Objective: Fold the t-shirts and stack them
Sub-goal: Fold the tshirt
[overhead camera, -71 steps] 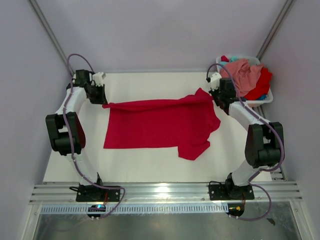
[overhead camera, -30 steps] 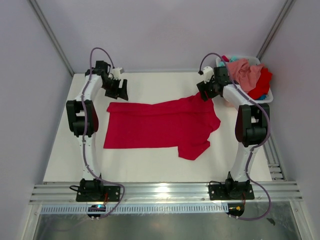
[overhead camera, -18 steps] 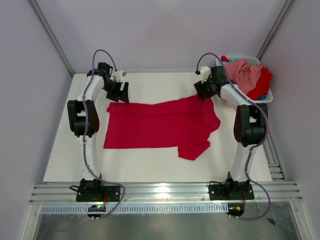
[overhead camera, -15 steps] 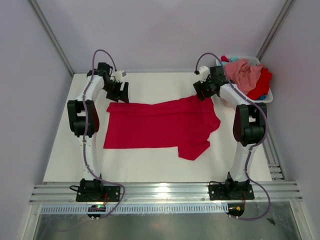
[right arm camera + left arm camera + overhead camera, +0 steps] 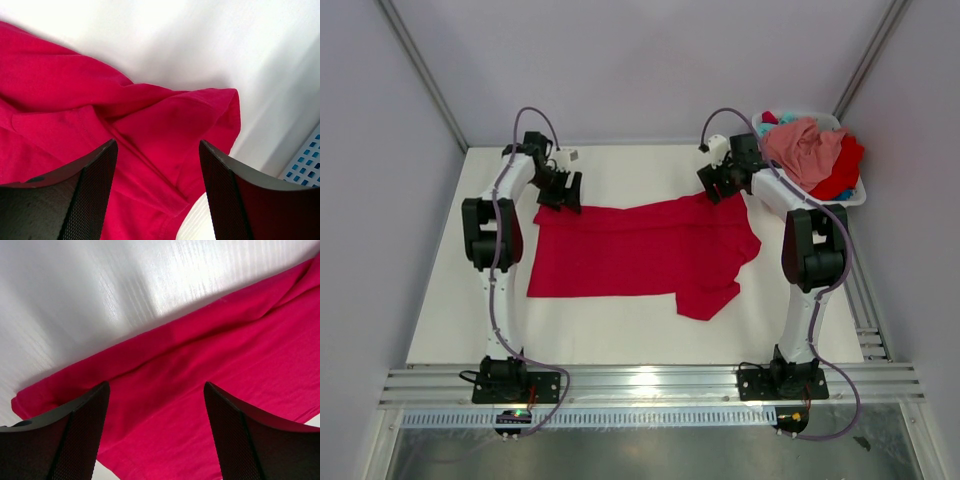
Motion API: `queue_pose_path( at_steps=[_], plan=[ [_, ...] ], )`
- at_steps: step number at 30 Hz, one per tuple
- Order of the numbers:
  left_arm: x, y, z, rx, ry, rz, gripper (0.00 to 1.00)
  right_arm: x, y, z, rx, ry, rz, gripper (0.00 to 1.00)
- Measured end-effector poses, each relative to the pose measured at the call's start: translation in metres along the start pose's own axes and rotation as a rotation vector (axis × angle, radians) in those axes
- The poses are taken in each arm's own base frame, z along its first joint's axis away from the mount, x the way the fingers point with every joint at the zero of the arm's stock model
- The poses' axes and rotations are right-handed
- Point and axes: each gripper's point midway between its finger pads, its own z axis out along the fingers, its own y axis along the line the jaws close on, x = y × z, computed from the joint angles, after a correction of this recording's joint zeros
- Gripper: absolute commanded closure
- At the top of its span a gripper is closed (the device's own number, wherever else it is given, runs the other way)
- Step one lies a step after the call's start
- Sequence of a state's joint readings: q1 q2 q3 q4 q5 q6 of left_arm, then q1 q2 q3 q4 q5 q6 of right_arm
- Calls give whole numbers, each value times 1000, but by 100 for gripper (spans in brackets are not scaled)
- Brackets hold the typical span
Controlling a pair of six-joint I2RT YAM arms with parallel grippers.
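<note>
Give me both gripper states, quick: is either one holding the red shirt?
Left gripper: open, over the red t-shirt, holding nothing.
Right gripper: open, over the same shirt, holding nothing.

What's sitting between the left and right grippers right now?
Top view: mostly bare table between left gripper and right gripper; the red t-shirt has its far edge just nearside.

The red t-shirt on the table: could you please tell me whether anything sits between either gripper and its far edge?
Nothing visible does. The left gripper and right gripper hang open right over the far edge of the red t-shirt, only its cloth and the table beneath them. The white basket stands aside to the right.
</note>
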State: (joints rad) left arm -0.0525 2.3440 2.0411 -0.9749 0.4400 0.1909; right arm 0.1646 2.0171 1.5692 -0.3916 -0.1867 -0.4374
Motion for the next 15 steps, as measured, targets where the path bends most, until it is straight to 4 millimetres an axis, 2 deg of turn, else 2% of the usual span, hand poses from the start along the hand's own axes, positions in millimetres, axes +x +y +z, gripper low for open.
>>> queue_pose_path(
  at_steps=[15],
  plan=[
    [25,-11,12,-5,100,24,26,1,9,0,-30,8,-3,29]
  ],
)
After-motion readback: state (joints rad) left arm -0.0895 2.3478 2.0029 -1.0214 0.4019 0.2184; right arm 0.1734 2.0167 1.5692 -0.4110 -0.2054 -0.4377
